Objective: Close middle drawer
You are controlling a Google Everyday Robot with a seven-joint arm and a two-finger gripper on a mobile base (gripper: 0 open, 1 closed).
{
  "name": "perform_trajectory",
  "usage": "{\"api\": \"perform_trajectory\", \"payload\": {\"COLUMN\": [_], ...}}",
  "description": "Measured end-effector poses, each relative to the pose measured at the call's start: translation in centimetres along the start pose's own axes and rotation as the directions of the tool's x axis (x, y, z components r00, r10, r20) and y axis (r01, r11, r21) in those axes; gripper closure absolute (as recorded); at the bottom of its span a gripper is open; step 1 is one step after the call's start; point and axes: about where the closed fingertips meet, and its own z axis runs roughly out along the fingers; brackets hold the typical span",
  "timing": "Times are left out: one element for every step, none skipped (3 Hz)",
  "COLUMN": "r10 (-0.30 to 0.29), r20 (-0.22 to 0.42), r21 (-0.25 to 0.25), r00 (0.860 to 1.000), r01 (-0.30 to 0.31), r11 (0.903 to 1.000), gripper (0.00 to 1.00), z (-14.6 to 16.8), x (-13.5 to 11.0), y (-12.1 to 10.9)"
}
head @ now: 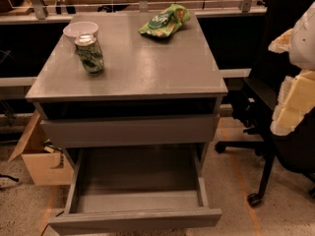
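Observation:
The middle drawer (135,200) of the grey cabinet is pulled far out at the bottom of the view. Its grey box sides and empty floor show, and its plain front panel (133,220) is nearest to me. Above it is another grey drawer front (129,130), nearly in line with the cabinet. My gripper (294,104) shows as pale white and yellowish shapes at the right edge, above and to the right of the open drawer and apart from it.
On the cabinet top (147,68) stand a white bowl (80,29), a green can (90,54) and a green chip bag (164,21). A black office chair (268,90) stands close on the right. A cardboard box (42,159) lies on the floor at the left.

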Motion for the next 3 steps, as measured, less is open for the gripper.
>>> {"api": "perform_trajectory", "payload": {"r10": [0.000, 0.038, 0.106], "r20": [0.000, 0.013, 0.016], "r21": [0.000, -0.041, -0.121], "r00": [1.000, 0.999, 0.994], "r01": [0.000, -0.037, -0.103], "r11": [1.0000, 0.9985, 0.9873], "gripper": [0.00, 0.00, 0.00], "z": [0.0, 3.1, 9.5], "x": [0.0, 0.8, 1.7], "y": [0.0, 1.1, 4.0]}}
